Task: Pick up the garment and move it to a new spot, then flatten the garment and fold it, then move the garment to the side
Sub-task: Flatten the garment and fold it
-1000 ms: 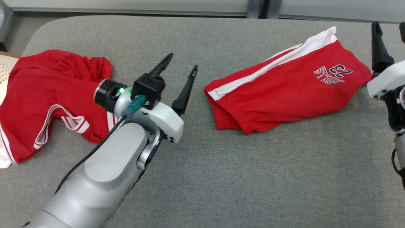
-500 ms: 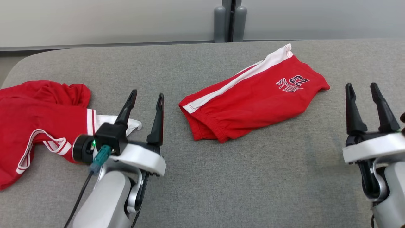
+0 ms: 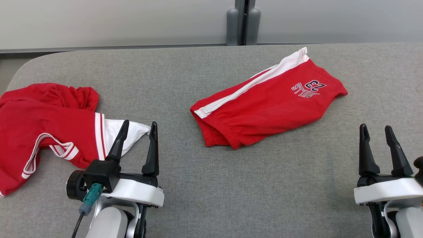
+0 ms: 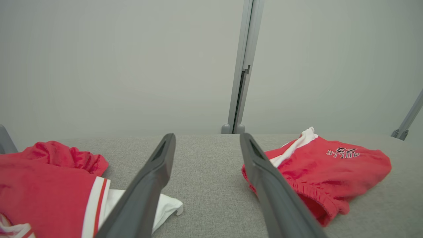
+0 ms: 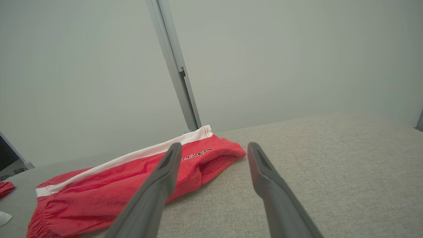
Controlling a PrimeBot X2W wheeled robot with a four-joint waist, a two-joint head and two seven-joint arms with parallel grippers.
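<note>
On the table (image 3: pixel 205 191), shorts (image 3: pixel 264 109) lie folded; left end effector (image 3: pixel 139 123) and right end effector (image 3: pixel 375 126) both released

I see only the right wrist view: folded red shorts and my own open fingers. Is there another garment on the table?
Observer: Yes, a crumpled red shirt lies at the table's left end, apart from the shorts.
Operator: And the left gripper?
Observer: The left gripper is open and empty, at the shirt's white edge.
Operator: What print do the shorts carry?
Observer: The number 23, upside down in the head view.
</note>
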